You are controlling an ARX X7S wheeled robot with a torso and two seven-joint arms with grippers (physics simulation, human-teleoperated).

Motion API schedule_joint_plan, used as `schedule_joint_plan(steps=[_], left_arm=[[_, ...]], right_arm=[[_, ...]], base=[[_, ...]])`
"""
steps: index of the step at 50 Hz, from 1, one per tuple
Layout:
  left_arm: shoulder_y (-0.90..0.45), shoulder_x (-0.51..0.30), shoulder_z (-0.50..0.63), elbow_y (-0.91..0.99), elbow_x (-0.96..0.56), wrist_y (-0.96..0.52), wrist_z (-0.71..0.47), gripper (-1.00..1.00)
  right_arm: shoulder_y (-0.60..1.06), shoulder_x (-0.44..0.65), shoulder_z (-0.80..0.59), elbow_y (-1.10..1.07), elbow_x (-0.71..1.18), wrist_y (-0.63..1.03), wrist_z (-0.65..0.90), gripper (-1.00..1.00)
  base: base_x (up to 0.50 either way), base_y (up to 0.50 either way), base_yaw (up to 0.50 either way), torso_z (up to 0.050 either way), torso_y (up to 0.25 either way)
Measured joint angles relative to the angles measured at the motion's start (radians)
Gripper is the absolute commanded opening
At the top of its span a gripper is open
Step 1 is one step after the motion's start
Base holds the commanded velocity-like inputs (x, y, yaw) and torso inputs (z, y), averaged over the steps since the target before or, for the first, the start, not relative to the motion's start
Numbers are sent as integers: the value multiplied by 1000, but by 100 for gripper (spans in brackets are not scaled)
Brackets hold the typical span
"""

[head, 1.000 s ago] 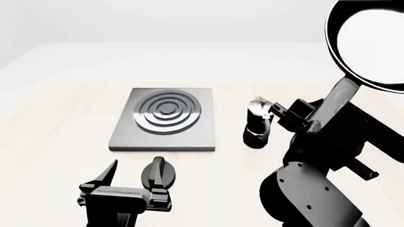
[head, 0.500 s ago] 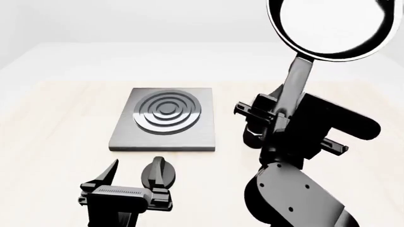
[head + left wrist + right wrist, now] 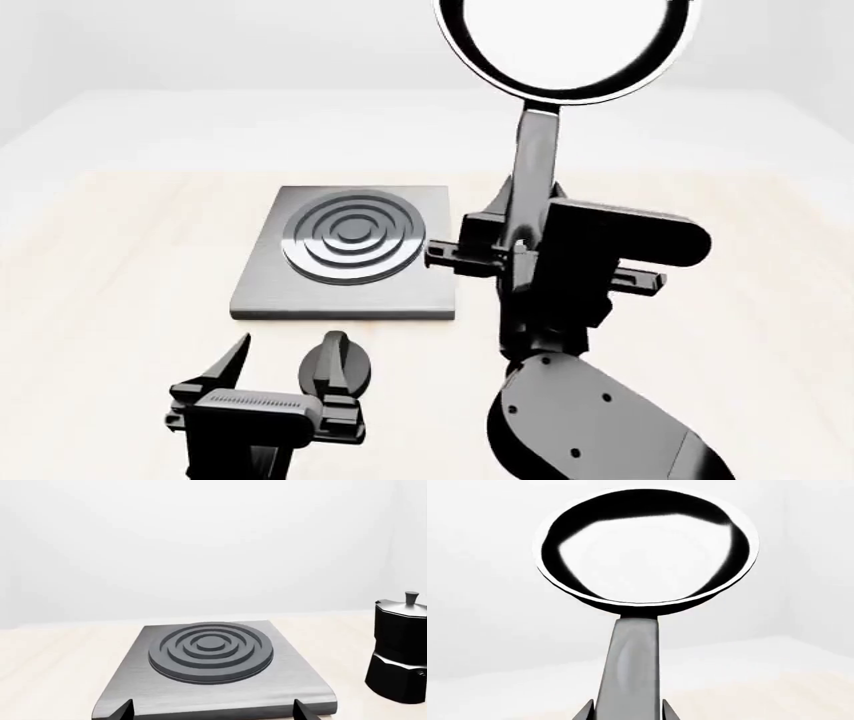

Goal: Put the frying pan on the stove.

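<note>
The frying pan (image 3: 567, 45) is round, glossy black with a bright reflective inside, and is held high in the air, right of the stove. My right gripper (image 3: 523, 245) is shut on its long handle (image 3: 630, 665), the pan's bowl (image 3: 644, 552) facing the wrist camera. The stove (image 3: 350, 262) is a flat grey square plate with dark burner rings, lying on the table to the left of the pan; it fills the left wrist view (image 3: 213, 665). My left gripper (image 3: 280, 375) is open and empty, just in front of the stove's near edge.
A small black knob (image 3: 336, 365) lies on the table beside my left gripper. A black moka pot (image 3: 400, 652) stands right of the stove; in the head view my right arm hides it. The light wooden table (image 3: 120, 280) stretches left.
My right arm has swung left with the pan, from the far right to just right of the stove, now covering the moka pot. The left arm has not moved.
</note>
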Motion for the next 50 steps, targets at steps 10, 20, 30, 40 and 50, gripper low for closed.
schedule_joint_plan(steps=[10,20,30,40,50], left_arm=[[-2,-4,0,2,-2,-3,-3,100],[-2,-6,2,-1,-2,0,-7,100],[-4,-5,4,-6,-2,3,-9,100],[-4,-7,6,-7,-4,4,-13,100],[-4,-9,6,-6,-7,5,-16,100]], right_arm=[[19,2,-47,14,17,-6,-60,-100],[34,9,-81,39,48,-15,-129,-100],[46,27,-106,64,73,-30,-200,-100],[67,43,-119,116,103,-33,-273,-100],[97,57,-123,158,142,-16,-332,-100]], base=[[0,0,0,0,2],[0,0,0,1,2],[0,0,0,0,2],[0,0,0,1,2],[0,0,0,0,2]])
